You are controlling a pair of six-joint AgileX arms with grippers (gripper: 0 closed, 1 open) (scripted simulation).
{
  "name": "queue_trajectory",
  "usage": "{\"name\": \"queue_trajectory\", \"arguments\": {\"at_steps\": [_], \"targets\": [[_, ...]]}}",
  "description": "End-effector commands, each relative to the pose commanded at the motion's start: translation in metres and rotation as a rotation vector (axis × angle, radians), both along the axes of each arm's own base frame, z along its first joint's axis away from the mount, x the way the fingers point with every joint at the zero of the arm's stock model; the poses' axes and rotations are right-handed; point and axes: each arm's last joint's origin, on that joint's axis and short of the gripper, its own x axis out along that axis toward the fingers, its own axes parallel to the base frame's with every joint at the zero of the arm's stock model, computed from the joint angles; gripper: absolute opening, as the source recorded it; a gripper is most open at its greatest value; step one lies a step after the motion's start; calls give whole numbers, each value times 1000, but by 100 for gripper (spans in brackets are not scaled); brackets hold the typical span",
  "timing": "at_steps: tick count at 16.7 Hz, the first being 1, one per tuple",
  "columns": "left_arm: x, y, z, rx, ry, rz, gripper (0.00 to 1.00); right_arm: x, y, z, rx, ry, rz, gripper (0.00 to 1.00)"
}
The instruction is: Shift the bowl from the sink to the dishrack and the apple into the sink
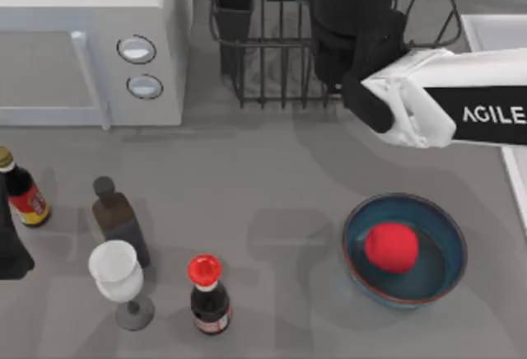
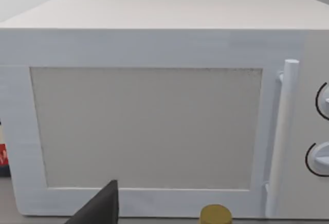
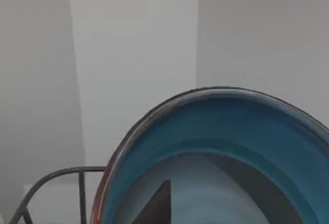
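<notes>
Your grey table [image 1: 263, 178] carries a white microwave [image 1: 90, 38] far to the side of your right gripper [image 1: 350, 54], which hovers over the dishrack [image 1: 272, 62] grasping the bowl [image 3: 216, 152]. Nearer you, a second bowl [image 1: 405, 249] holds the apple [image 1: 391, 247]. The sink [image 1: 494, 34] sits just beside.

White letters "AGILE", cut off at the frame edge, on the right arm's black panel [image 1: 492, 115]

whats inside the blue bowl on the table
A red apple sits inside the bowl on the table, a little toward one side. The teal floor shows around it; the patch right under the apple is covered.
</notes>
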Motion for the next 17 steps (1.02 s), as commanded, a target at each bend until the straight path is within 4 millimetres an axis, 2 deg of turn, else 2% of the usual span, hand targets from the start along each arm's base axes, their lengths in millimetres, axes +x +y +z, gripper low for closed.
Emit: {"name": "queue_trajectory", "arguments": {"at_steps": [11, 14, 17], "targets": [[0, 0, 0, 0, 0, 0, 100, -1, -1, 1, 0, 0, 3, 100], [0, 0, 0, 0, 0, 0, 100, -6, -17, 12, -4, 6, 7, 100], [0, 0, 0, 0, 0, 0, 100, -19, -50, 30, -17, 23, 10, 100]]}}
